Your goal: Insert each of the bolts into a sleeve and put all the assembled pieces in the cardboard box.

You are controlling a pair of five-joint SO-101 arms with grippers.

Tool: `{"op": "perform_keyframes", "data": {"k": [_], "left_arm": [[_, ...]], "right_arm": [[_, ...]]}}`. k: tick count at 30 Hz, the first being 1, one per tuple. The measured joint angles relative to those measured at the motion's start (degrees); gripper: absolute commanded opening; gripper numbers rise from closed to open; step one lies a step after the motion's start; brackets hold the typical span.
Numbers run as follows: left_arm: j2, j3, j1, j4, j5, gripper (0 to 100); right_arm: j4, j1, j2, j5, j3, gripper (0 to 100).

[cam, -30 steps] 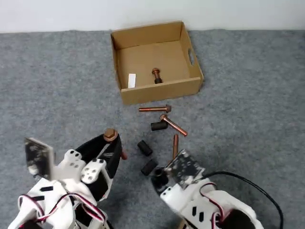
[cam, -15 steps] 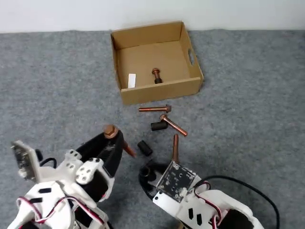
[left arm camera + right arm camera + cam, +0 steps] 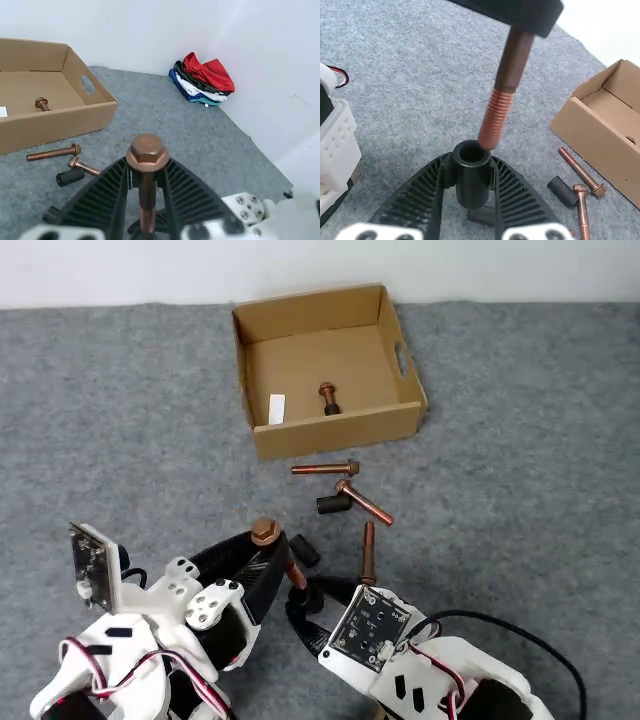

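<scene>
Left gripper (image 3: 146, 175) fingers closed tight on bolt (image 3: 146, 150), right gripper (image 3: 470, 162) clamped round sleeve (image 3: 470, 186); both held well in front of cardboard box (image 3: 335, 430). Threaded tip meets sleeve mouth tilted, near rim. Risk: tip snags rim, knocks sleeve askew or out of grip.

Folded clothes (image 3: 202, 80) lie on grey carpet (image 3: 165, 117) against a white wall (image 3: 140, 30).
</scene>
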Motion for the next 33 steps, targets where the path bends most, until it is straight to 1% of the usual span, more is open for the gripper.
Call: {"op": "perform_keyframes", "data": {"k": [3, 10, 17, 22, 26, 29, 33], "left_arm": [[0.00, 0.00, 0.53, 0.26, 0.00, 0], [0.00, 0.00, 0.44, 5.63, 0.26, 0], [-0.35, 2.64, 0.35, 5.01, 0.18, 0], [-0.53, 4.84, 0.35, 4.92, -5.71, 0], [-0.53, 5.01, 3.52, 6.42, -9.67, 0], [0.00, 6.24, 7.74, 10.81, -10.64, 0], [-0.53, 6.15, 8.97, 13.10, -10.81, 0]], "right_arm": [[0.00, 0.00, 0.00, 0.00, 0.00, 0.8], [0.00, 0.00, 0.70, 0.00, 0.00, 0.8], [-0.62, 0.00, 0.88, 0.00, 0.26, 0.8], [-0.62, 0.00, 0.97, 0.00, 0.35, 0.8], [-0.53, 0.00, 1.05, 0.00, 0.62, 0.8], [-0.88, -0.09, 0.88, 0.00, 0.62, 0.8], [-1.14, -0.26, 0.79, 0.00, 0.62, 0.8]]}}
